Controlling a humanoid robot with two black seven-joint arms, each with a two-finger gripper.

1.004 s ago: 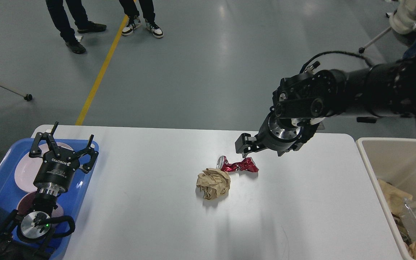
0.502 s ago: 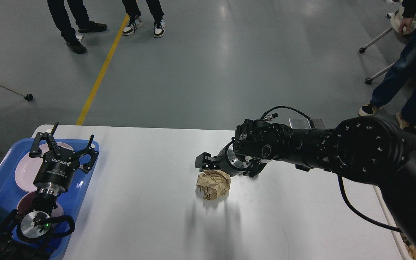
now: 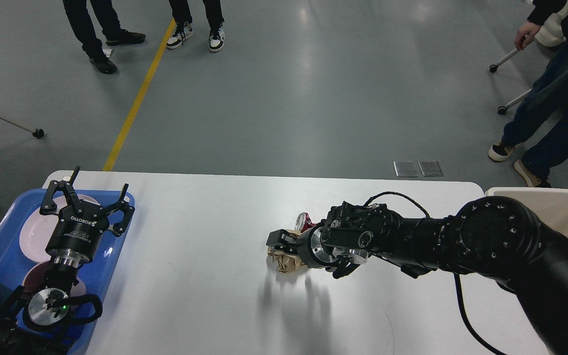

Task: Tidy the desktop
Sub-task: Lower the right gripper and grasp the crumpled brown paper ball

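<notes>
Only readable text: "ROBOTIQ" in white letters on the black body of the left claw (image 3: 86, 201), printed upside down from this angle. Smaller line under it too tiny to make out.

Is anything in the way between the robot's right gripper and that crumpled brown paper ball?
No. The right gripper is already down at the crumpled brown paper ball on the desktop, with nothing visible between them. The crushed red can lies just behind.
</notes>
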